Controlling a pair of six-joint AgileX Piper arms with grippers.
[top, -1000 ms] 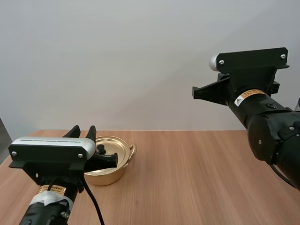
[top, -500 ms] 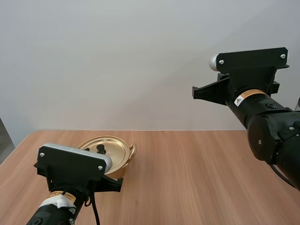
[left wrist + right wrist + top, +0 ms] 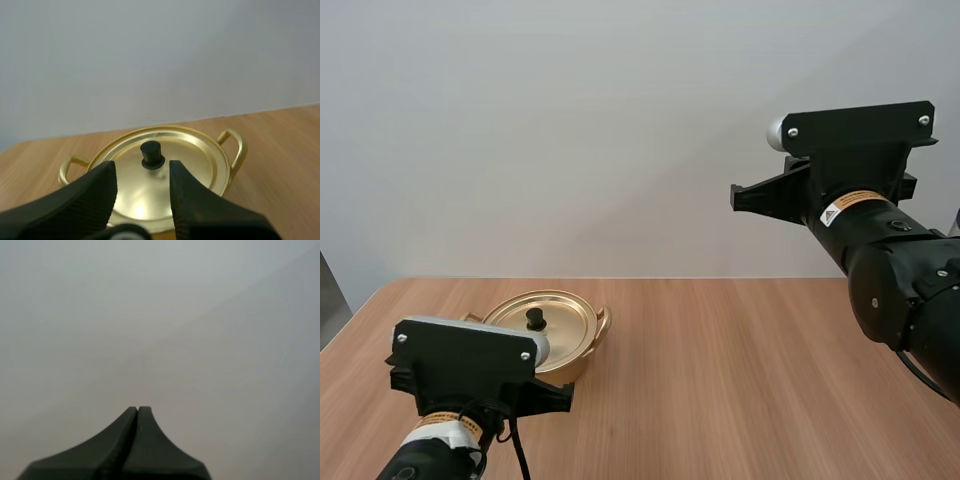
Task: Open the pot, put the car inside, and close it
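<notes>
The left end effector (image 3: 141, 174) gapes wide just short of the lidded gold pot (image 3: 582, 355). The right end effector (image 3: 137, 411), fingers pressed together on nothing, hangs well away from the pot.

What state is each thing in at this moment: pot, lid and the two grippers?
pot: upright on the table, closed.
lid: seated on the pot, knob up.
left gripper: open, just short of the knob.
right gripper: shut on nothing, held high.

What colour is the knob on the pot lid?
Black knob, on a gold lid; clearest in the left wrist view.
</notes>
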